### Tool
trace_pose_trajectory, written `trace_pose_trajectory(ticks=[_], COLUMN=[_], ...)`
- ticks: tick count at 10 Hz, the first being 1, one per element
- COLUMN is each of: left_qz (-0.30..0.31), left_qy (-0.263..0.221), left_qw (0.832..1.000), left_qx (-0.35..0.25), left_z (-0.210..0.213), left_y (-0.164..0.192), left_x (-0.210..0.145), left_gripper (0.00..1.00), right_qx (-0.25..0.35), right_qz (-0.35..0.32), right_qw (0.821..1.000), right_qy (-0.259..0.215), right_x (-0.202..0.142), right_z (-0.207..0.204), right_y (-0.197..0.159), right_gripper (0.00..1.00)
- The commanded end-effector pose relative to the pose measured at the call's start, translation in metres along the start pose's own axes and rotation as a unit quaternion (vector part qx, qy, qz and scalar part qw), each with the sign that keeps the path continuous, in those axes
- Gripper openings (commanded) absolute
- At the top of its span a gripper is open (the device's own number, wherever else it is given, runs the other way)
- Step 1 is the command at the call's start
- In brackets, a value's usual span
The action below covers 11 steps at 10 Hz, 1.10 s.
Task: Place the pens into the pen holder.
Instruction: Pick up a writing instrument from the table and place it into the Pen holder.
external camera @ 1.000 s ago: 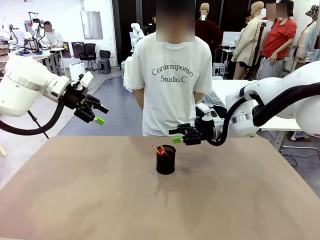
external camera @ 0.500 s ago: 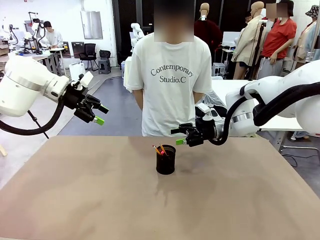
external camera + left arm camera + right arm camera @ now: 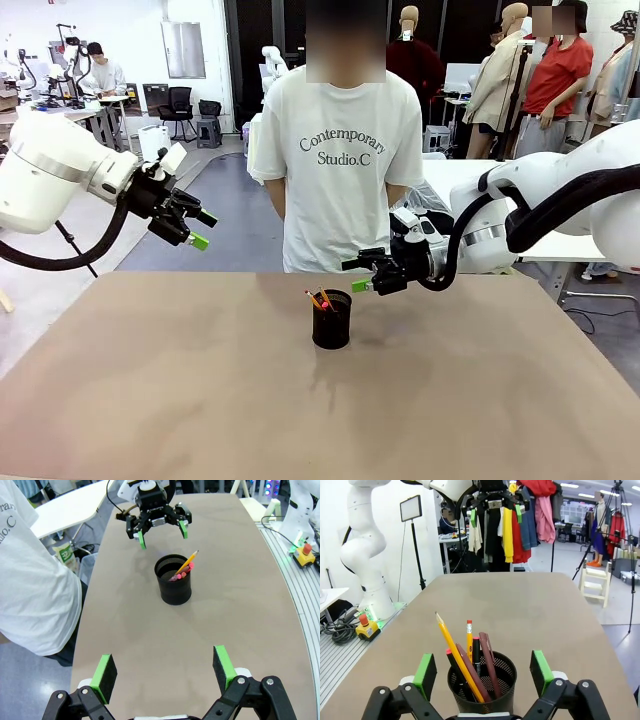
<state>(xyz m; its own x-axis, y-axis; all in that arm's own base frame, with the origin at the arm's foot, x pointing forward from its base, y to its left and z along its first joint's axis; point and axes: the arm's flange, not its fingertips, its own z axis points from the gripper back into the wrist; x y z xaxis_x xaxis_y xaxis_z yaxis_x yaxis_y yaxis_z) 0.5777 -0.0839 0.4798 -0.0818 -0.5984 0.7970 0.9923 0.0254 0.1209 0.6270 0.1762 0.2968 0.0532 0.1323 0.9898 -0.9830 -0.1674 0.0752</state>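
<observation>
The pen holder (image 3: pixel 332 322), a black mesh cup, stands upright on the brown table a little beyond its middle. Several pens (image 3: pixel 318 298) lean inside it. In the right wrist view a yellow pencil, an orange pencil and dark red pens (image 3: pixel 470 655) rise from the pen holder (image 3: pixel 482 686). My right gripper (image 3: pixel 355 274) hangs open just right of the cup and above its rim, with nothing between its fingers. My left gripper (image 3: pixel 204 230) is open and empty, held high beyond the table's left far edge. The left wrist view looks down on the pen holder (image 3: pixel 173 580) from a distance.
A person in a white T-shirt (image 3: pixel 340 150) stands at the table's far edge, right behind the cup. The table top (image 3: pixel 200 400) is bare around the cup. A red stop button (image 3: pixel 364 622) sits off the table's side.
My right gripper's jaws have spread a little wider, and it has stayed just right of the cup. The left arm and the pens have stayed still.
</observation>
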Motion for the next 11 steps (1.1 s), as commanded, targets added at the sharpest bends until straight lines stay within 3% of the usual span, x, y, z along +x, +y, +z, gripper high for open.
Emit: trace_pose_trajectory(ticks=[1,3,4,7,11], left_qz=[-0.001,-0.001,-0.001,-0.001,-0.001], left_qy=[0.001,0.001,0.001,0.001,0.001], left_qw=[1.000,1.000,1.000,1.000,1.000], left_qx=[0.000,0.000,0.000,0.000,0.000], left_z=[0.002,0.002,0.002,0.002,0.002], left_y=[-0.001,-0.001,-0.001,-0.001,-0.001], left_x=[0.001,0.001,0.001,0.001,0.001], left_gripper=[1.00,1.00,1.00,1.00,1.00], right_qx=[-0.001,0.000,-0.033,-0.063,-0.068], right_qz=[0.000,0.000,-0.003,-0.008,-0.049], right_qw=[1.000,1.000,0.999,0.991,0.981], right_qy=[-0.001,0.000,0.021,0.114,0.176], right_x=[0.001,-0.001,0.007,0.056,0.111], right_z=[0.000,0.000,0.001,0.021,0.053], right_y=[0.000,0.000,0.002,0.026,0.046], right_gripper=[1.00,1.00,1.00,1.00,1.00])
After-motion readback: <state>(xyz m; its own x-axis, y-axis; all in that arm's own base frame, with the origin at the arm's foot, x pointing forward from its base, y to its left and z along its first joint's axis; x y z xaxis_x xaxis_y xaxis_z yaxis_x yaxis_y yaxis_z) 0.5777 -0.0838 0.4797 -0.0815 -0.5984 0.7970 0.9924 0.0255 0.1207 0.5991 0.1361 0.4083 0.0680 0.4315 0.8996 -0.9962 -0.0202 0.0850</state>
